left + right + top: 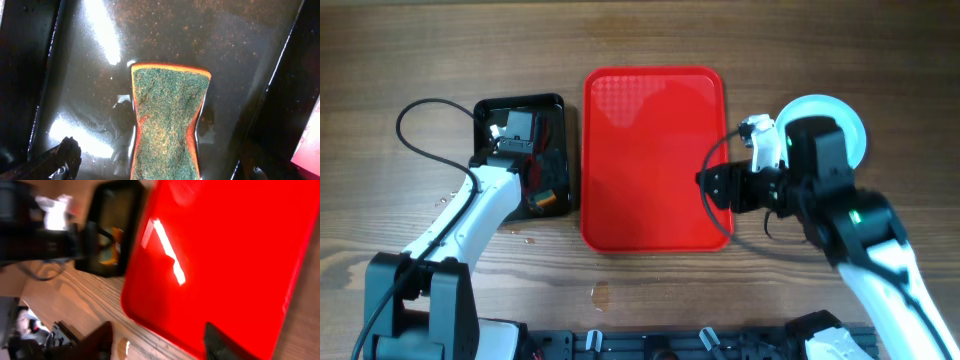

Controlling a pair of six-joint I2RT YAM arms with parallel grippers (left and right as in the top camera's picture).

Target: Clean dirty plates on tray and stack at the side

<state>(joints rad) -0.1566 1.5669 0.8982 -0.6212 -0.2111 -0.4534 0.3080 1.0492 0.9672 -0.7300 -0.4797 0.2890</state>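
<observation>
The right claw (159, 330) hung spread and empty above the bare tray (650, 150); the plates (848, 118) sat just right of it on the tabletop (420, 50). Rising straight up should avoid nudging them. The left claw (515, 132) gaped over the sponge (167, 120).

Looks like a robotics lab bench; plain wood-grain table (420, 50) filling the overhead frame; 2 white-and-black arms, left arm (470, 215) and right arm (880, 255), rising from a black rail (650, 345) along the bottom edge; loose cable (400, 128) looping at upper left; red tray (650, 160) at centre, black tray (555, 150) with sponge (167, 120) left of it
</observation>
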